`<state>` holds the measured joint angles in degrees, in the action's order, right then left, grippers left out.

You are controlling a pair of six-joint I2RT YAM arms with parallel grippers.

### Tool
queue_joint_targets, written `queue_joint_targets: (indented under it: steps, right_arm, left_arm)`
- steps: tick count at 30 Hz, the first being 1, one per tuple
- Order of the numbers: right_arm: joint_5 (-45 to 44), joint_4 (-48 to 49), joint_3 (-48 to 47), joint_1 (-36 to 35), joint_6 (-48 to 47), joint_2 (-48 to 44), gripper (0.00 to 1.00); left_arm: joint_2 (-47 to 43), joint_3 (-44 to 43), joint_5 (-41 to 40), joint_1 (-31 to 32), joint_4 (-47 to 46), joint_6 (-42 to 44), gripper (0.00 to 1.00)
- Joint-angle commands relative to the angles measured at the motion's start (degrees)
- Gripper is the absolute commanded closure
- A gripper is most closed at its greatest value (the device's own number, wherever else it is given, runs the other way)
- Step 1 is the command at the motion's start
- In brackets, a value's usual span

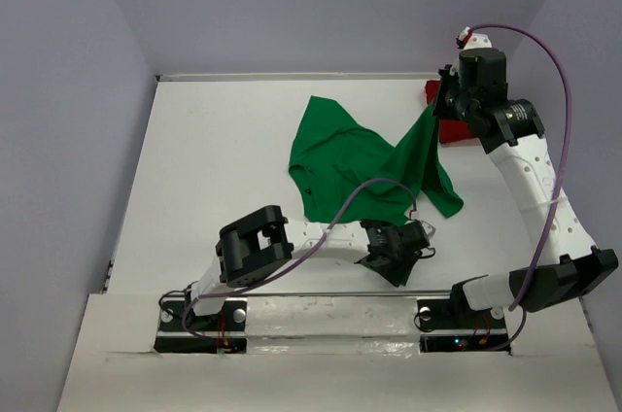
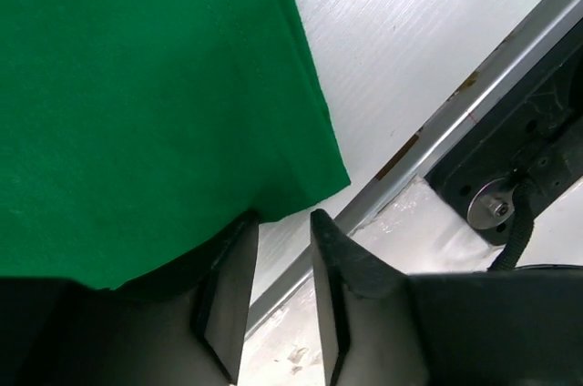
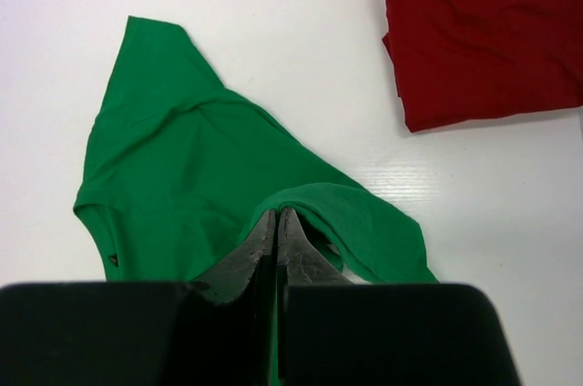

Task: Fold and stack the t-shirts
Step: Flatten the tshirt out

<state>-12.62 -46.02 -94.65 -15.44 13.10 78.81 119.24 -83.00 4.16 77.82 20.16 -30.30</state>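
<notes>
The bright green t-shirt (image 1: 355, 159) lies crumpled on the middle of the white table. Its right part is pulled up toward my right gripper (image 1: 437, 113). In the right wrist view the right gripper (image 3: 276, 215) is shut on a fold of the green t-shirt (image 3: 182, 177). The dark red t-shirt (image 3: 483, 31) lies folded at the far right, partly hidden behind the right arm in the top view (image 1: 461, 133). My left gripper (image 1: 413, 237) is low at the green shirt's near edge. In the left wrist view it (image 2: 282, 218) is open, with a hem corner of the green t-shirt (image 2: 137, 86) just beyond its tips and over the left fingertip.
The table's near metal rail (image 2: 455, 122) and the right arm's base plate (image 2: 510, 177) lie close beside the left gripper. Purple cables (image 1: 321, 237) loop over both arms. Grey walls enclose the table (image 1: 214, 140) on three sides.
</notes>
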Motion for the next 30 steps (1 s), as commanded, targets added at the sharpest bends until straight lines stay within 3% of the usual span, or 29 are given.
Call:
queue_joint_targets:
  steps: [1,6,13,20,25,30]
  right_arm:
    - [0.41,2.60,-0.36,-0.03,-0.53,-1.99,1.00]
    - [1.28,2.60,-0.80,-0.03,-0.45,-1.73,1.00]
    - [2.25,2.51,-0.10,-0.03,-0.27,-1.02,1.00]
    - [4.36,2.51,0.87,-0.03,0.34,-0.41,1.00]
    - [3.13,2.34,1.05,-0.03,-0.01,0.38,1.00]
    - [3.48,2.25,0.43,-0.55,0.43,1.79,1.00]
  left_arm:
    - [8.91,6.09,1.46,1.02,5.68,-0.01,0.63]
    - [6.89,10.48,3.92,-1.62,2.08,-1.60,1.00]
    - [1.71,17.07,2.44,-5.04,-1.09,-4.58,1.00]
    - [-12.69,25.69,-8.70,-11.37,-0.31,-9.06,1.00]
    - [-27.53,25.00,-19.88,-13.83,9.60,-12.58,1.00]
    - [-34.51,19.11,-30.08,-14.36,21.21,-13.99,1.00]
